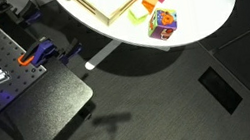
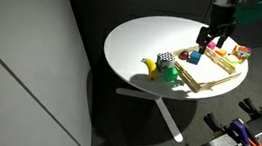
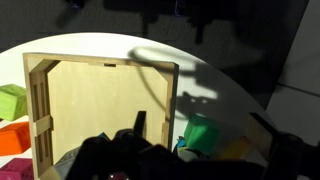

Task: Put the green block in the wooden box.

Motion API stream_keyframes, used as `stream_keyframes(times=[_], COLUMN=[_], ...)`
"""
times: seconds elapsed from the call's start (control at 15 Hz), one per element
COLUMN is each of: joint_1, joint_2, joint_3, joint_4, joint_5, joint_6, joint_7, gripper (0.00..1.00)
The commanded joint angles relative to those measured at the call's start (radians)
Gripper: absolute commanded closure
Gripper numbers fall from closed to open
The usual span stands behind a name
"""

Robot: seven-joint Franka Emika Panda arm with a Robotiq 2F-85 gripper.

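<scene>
The green block point(image 3: 203, 133) lies on the white table just outside the right wall of the wooden box point(image 3: 100, 62). In an exterior view the green block point(image 2: 171, 73) sits by a corner of the wooden box point(image 2: 215, 84), beside a yellow piece point(image 2: 152, 68). My gripper point(image 2: 211, 40) hangs above the box, away from the block. In the wrist view my gripper point(image 3: 204, 124) looks open and empty, with dark fingers either side of the block in the picture. The box rim also shows in an exterior view point(image 1: 90, 7).
A multicoloured cube point(image 2: 166, 60) point(image 1: 163, 21) stands near the green block. A yellow-green block point(image 3: 12, 100) and an orange one point(image 3: 12, 135) lie left of the box. Small blocks point(image 2: 196, 56) lie inside the box. The round table edge point(image 2: 121, 72) is close.
</scene>
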Motion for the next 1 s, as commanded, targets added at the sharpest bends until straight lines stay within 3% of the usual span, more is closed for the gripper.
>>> stream_keyframes(times=[0.0,0.33,0.93], joint_1=[0.001,-0.001,0.029], joint_2=[0.0,0.036,0.217], joint_3=[-0.002,-0.001,0.005], joint_4=[0.001,0.009,0.017], joint_5=[0.0,-0.008,-0.006], joint_6=[-0.002,0.007,0.244], joint_7=[0.0,0.01,0.032], gripper=[0.0,0.0,0.0])
